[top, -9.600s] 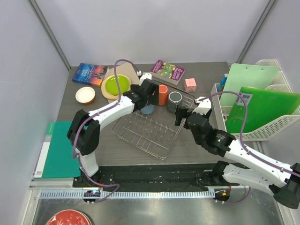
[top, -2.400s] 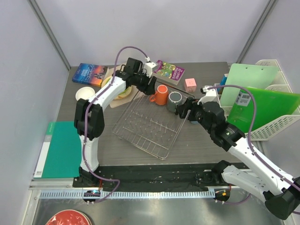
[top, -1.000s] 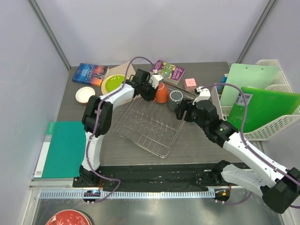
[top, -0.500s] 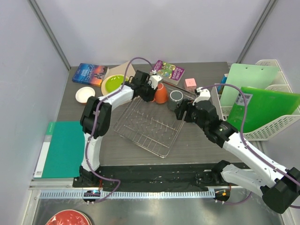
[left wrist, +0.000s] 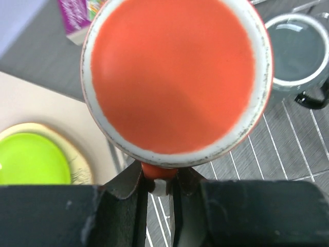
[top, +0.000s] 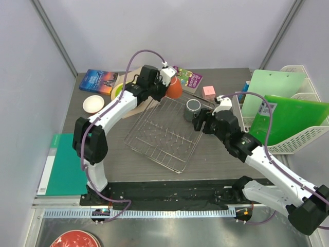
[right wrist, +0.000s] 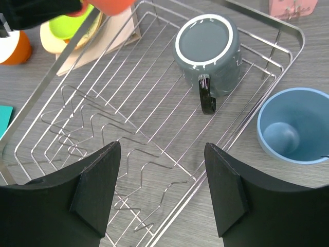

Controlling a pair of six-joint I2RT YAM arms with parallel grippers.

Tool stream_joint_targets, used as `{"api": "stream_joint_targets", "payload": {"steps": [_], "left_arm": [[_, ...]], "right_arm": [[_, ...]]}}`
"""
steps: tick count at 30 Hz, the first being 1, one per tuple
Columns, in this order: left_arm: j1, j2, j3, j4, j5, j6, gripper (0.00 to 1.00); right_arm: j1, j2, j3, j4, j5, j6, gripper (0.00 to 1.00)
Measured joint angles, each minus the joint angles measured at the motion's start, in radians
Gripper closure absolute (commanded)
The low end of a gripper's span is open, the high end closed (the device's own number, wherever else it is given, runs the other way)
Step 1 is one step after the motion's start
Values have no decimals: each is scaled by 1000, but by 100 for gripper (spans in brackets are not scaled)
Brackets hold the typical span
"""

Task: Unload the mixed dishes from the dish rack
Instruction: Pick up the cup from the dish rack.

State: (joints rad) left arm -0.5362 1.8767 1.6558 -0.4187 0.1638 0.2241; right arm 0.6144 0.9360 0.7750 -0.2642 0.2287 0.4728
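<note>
My left gripper (top: 165, 87) is shut on the handle of the orange mug (top: 174, 88), held bottom-up above the dish rack's (top: 159, 135) far edge. In the left wrist view the mug's base (left wrist: 175, 77) fills the frame, with the handle pinched in the left gripper (left wrist: 159, 177). The dark grey mug (top: 193, 109) stands upside down in the rack's far right corner. My right gripper (right wrist: 162, 195) hangs open over the rack (right wrist: 128, 128), short of the grey mug (right wrist: 208, 46). A light blue mug (right wrist: 293, 126) stands upright on the table just right of the rack.
The lime green plate (top: 120, 90) lies on a beige plate left of the rack, and a small white bowl (top: 93, 103) lies further left. Two books (top: 97, 81) (top: 189, 78) and a pink cube (top: 208, 92) lie behind. A white basket (top: 290, 141) stands at the right.
My left gripper has lifted the orange mug up off the rack and carried it back towards the rack's far edge. The right arm has barely moved.
</note>
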Motion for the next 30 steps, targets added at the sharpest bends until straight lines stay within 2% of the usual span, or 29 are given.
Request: {"api": "stream_joint_targets", "payload": {"steps": [3,6,9,12,15,16,19,23,26,30], "left_arm": [[-8,-57,11,-11,-47,-48,100],[5,-124,11,-19,-24,-177,100],[75,-200,-8,8,96,-389,100],[154,-286,-101,124,214,-612,100],[202,-372,-271,345,337,-904,99],[204,-378,-295,382,360,-954,99],[188,-387,-453,702,480,-1218,99],[169,-375,-591,1006,581,-1501,100],[164,-370,-659,1210,621,-1656,99],[159,-370,-734,1410,644,-1777,99]], "right_arm": [[0,-23,3,-4,24,2,32],[0,-49,14,-8,62,17,33],[0,-72,34,-9,96,42,35],[0,-82,50,-9,98,62,39],[0,-83,53,-6,82,83,44],[0,-83,53,-5,72,88,46],[0,-83,53,8,27,103,48],[0,-83,45,50,-22,120,46],[0,-87,32,94,-48,136,44],[-1,-111,-3,164,-56,154,38]]}}
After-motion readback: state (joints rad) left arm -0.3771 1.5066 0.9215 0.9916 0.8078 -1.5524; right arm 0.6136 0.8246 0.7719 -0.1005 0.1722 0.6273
